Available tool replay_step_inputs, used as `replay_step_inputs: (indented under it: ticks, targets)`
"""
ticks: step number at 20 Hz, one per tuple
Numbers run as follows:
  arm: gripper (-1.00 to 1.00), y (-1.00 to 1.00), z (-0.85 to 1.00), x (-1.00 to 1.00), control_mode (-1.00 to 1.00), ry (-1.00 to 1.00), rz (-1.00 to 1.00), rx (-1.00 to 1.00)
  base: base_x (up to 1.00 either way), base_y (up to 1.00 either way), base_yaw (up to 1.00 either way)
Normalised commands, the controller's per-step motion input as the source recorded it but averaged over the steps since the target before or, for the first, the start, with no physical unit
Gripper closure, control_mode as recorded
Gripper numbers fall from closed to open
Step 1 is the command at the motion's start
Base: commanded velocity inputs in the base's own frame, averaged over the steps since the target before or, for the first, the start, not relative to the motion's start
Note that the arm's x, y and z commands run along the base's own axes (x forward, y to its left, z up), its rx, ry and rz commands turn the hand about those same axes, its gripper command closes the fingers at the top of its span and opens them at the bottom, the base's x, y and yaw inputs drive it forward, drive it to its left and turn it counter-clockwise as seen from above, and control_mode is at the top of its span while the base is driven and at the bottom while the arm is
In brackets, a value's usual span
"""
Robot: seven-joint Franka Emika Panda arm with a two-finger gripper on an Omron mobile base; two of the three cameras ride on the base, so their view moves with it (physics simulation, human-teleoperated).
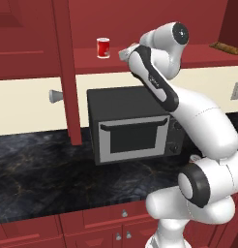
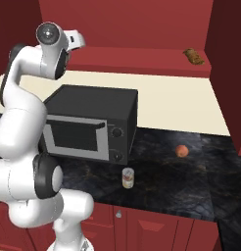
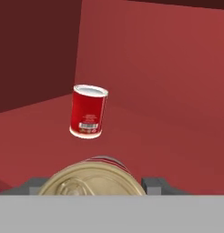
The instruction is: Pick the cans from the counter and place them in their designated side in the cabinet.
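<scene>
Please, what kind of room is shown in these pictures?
Most likely a kitchen, computer-rendered: a black microwave stands on a dark marble-look counter above red drawers, with a red wall cabinet overhead.

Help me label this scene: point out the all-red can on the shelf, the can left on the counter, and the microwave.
Red can [image 1: 103, 48], left base view: middle of its side.
Counter can [image 2: 127, 178], right base view: its yellowish label.
Microwave [image 2: 73, 137], right base view: door window.

The held can [image 3: 93, 178] is cut off below, hiding perhaps its label; fingers [image 3: 152, 184] barely show.
</scene>
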Motion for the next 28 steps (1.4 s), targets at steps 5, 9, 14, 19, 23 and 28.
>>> replay_step_inputs:
  ticks: [5,9,14,19,23,28]
  targets:
    - [1.00,0.06,-0.07,0.32,-1.00,0.04,0.00,0.00,0.00,0.00,0.00]
    - [1.00,0.06,-0.04,0.34,-1.00,0.03,0.00,0.00,0.00,0.00,0.00]
    - [1.00,0.06,-0.07,0.34,-1.00,0.03,0.00,0.00,0.00,0.00,0.00]
    - [1.00,0.04,-0.10,0.33,-1.00,0.04,0.00,0.00,0.00,0.00,0.00]
    - [1.00,0.02,-0.22,0.32,-1.00,0.06,0.00,0.00,0.00,0.00,0.00]
    - [1.00,0.02,-0.29,0.27,-1.00,0.06,0.00,0.00,0.00,0.00,0.00]
